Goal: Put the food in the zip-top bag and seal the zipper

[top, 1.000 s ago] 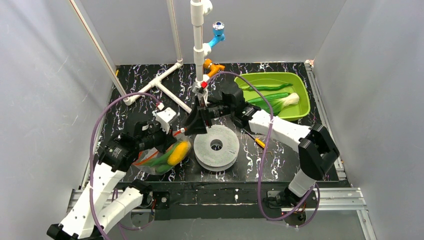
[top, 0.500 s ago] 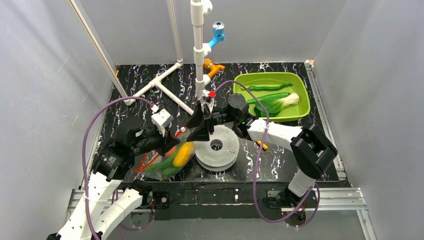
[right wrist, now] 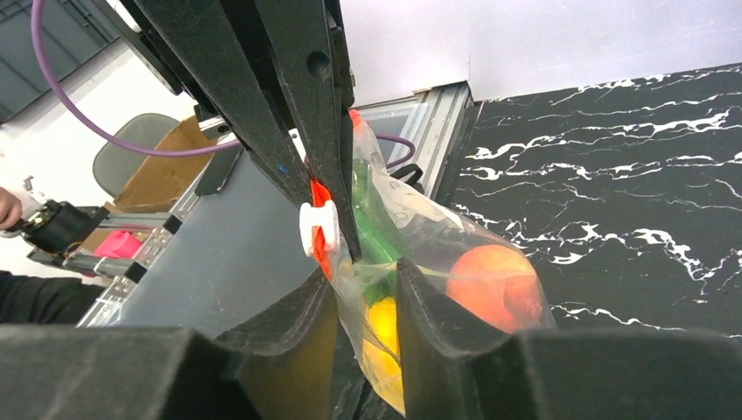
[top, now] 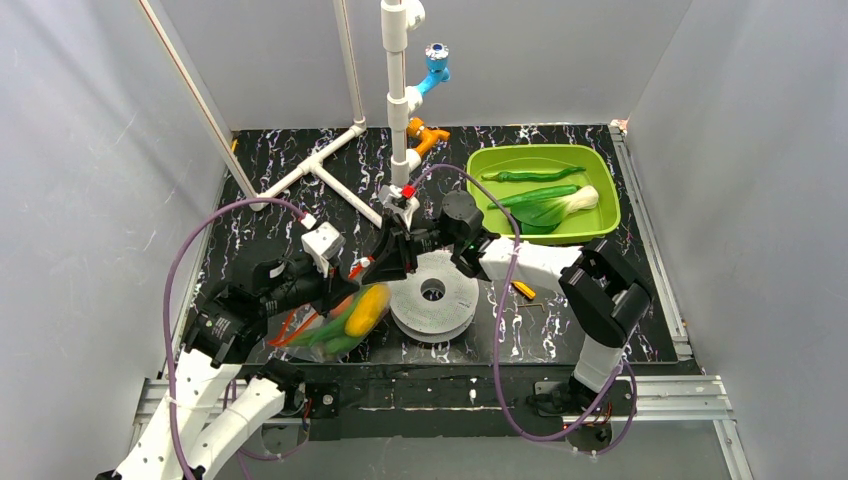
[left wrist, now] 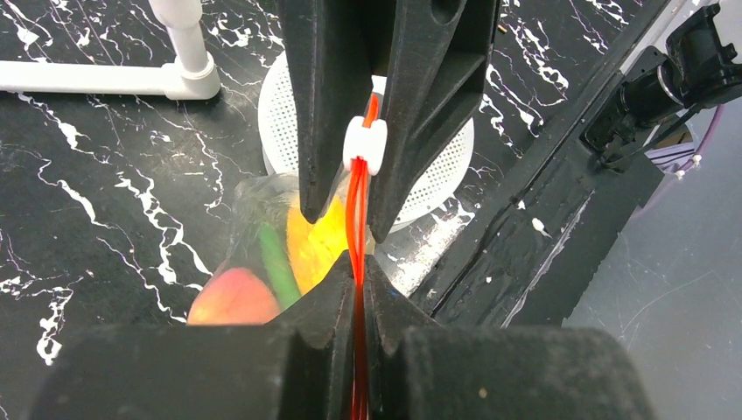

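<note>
The zip-top bag (top: 338,320), with a thick yellow item and other food inside, is held up just left of the white perforated disc (top: 433,293), its zipper (left wrist: 354,210) clamped in the left gripper (left wrist: 357,262). The right gripper (right wrist: 367,278) is set close around the white slider (left wrist: 365,145); whether it is pinched cannot be told. On a loose hold the slider may be lost, or the zipper dragged from the left jaws and the bag dropped. Bok choy (top: 560,207) in the tray (top: 605,180), beyond the disc to its right, would be sealed out.
</note>
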